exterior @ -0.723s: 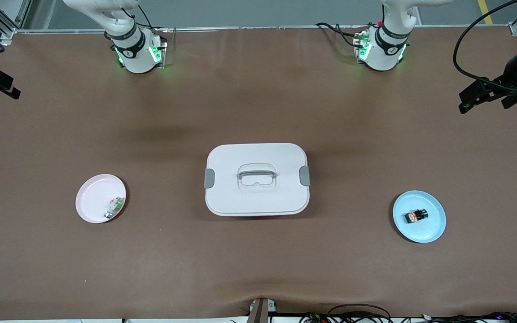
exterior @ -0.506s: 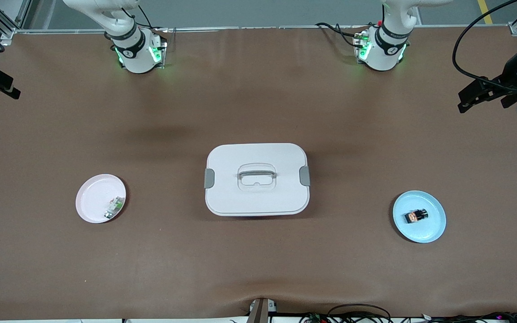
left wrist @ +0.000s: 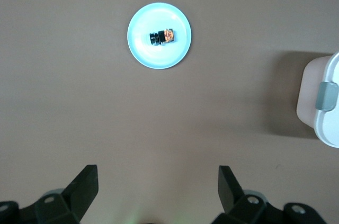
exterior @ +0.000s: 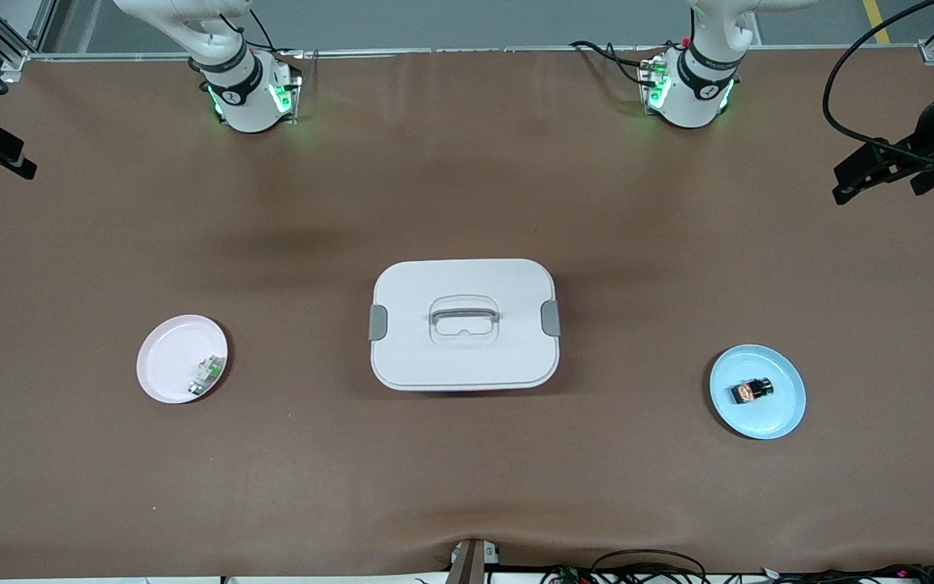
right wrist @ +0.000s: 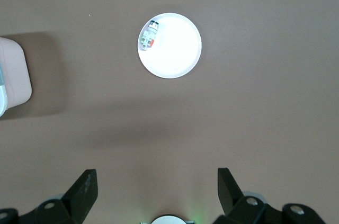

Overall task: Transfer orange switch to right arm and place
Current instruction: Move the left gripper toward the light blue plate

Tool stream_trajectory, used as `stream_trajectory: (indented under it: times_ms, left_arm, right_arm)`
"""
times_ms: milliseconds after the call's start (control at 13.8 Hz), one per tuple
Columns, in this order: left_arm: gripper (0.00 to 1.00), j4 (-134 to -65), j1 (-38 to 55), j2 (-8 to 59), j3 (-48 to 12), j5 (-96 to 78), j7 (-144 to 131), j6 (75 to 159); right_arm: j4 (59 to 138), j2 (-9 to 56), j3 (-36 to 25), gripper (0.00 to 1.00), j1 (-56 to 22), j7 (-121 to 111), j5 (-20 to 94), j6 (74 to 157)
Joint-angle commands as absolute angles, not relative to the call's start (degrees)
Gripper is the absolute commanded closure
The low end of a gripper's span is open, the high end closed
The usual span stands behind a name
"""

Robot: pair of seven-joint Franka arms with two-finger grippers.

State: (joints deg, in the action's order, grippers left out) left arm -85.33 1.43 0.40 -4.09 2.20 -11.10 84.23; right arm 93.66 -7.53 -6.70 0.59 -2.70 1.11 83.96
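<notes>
**A:** Where's the piece they're after?

**B:** Take the white box as the middle of a dial, with the robots' bases at twelve. The orange switch lies on the blue plate at about four o'clock, nearer the front camera than the box. At eight o'clock there's a pink plate with a small white-and-green part on it. That one's to be left alone.

**A:** And the hands?

**B:** The left gripper hangs high over the table's edge at about two o'clock, jaws spread wide, nothing in them. The right gripper waits over the edge at ten, equally wide and empty.

**A:** So what's the move?

**B:** The left arm's reach, I'd say. It should come over the plate, turn the wrist so the fingers span the switch's narrow sides, then drop straight down. I'd have it pinch one end, so the other is free for the right gripper. The plate looks light, so it shouldn't be nudged.
</notes>
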Motion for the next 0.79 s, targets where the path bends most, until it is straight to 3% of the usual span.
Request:
stream_trajectory:
  times_ms: [0, 289, 506, 723]
  left_arm:
    - [0.00, -84.29, 1.58, 4.91, -3.96, 3.43, -11.86, 84.28]
    - [0.00, -91.73, 0.53, 5.98, -3.96, 3.43, -12.13, 94.28]
    - [0.00, -100.34, 0.26, 6.59, -3.87, 3.43, -12.30, 106.74]
    - [0.00, -102.48, -1.40, 11.05, -3.96, 3.34, -13.35, 114.60]
  right_arm:
    - [92.20, -7.03, -6.24, 0.00, 1.49, -1.93, 1.67, 83.06]
    - [92.11, -6.94, -6.24, 0.00, 1.32, -1.93, 1.67, 83.06]
    - [92.11, -6.86, -6.15, 0.00, 1.23, -1.93, 1.67, 83.14]
    - [92.11, -6.59, -6.15, 0.00, 1.14, -1.93, 1.67, 83.06]
